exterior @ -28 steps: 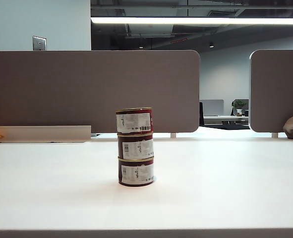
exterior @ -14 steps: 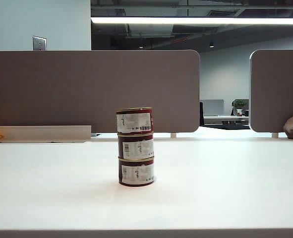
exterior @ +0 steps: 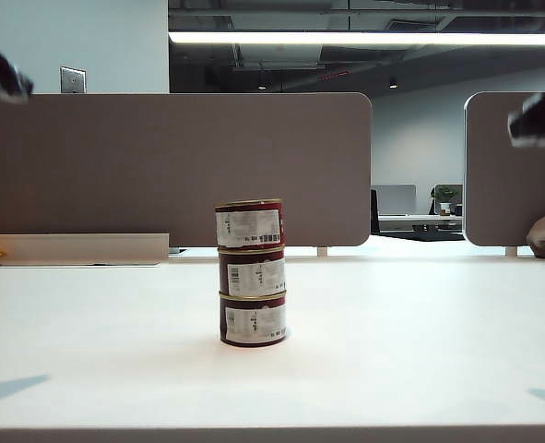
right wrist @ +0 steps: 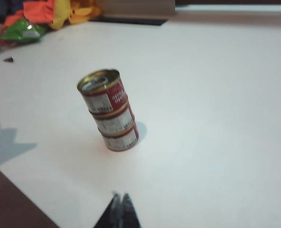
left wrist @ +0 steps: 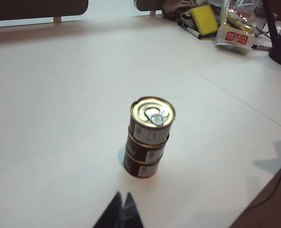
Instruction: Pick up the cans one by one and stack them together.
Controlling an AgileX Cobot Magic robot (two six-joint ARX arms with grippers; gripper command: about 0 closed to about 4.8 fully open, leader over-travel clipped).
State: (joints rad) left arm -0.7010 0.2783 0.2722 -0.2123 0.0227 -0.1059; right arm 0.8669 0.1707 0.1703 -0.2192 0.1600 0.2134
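Three cans (exterior: 252,272) stacked upright in one column mid-table (exterior: 420,351); both grippers clear and empty.

Change from earlier frames: dark arm parts now enter the exterior view's upper corners; stack unmoved. Left gripper (left wrist: 122,209) and right gripper (right wrist: 120,205): fingers pressed together, holding nothing, well apart from the stack. Labels: white panels with barcodes on dark red; print too small to read. Top lid (left wrist: 152,113) gold, pull tab.

Bright overhead strip light, soft shadows
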